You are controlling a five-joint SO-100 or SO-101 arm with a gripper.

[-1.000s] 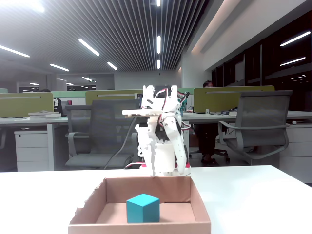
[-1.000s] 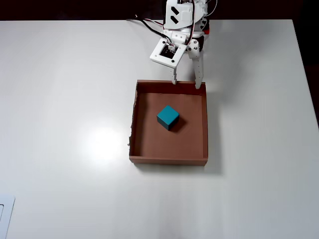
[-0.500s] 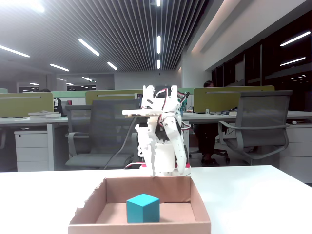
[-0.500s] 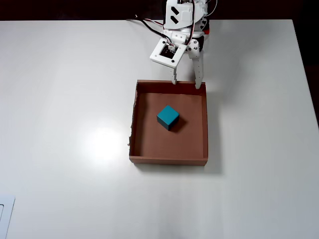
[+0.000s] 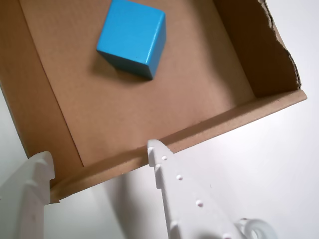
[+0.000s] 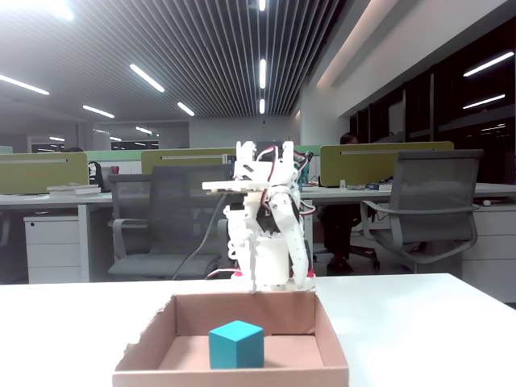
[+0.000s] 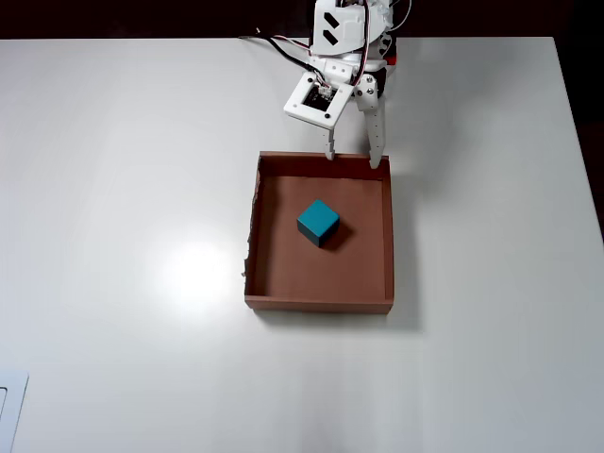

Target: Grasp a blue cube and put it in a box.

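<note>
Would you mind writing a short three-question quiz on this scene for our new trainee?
1. True or false: the blue cube lies inside the box.
2. Multiple choice: the gripper is a) shut on the cube, b) open and empty at the box wall nearest the arm, c) pressed flat on the table far from the box.
3. Fill the blank: in the overhead view, the box wall with the rough torn edge is on the ____ side.

Key: 1 true; 2 b; 3 left.
</note>
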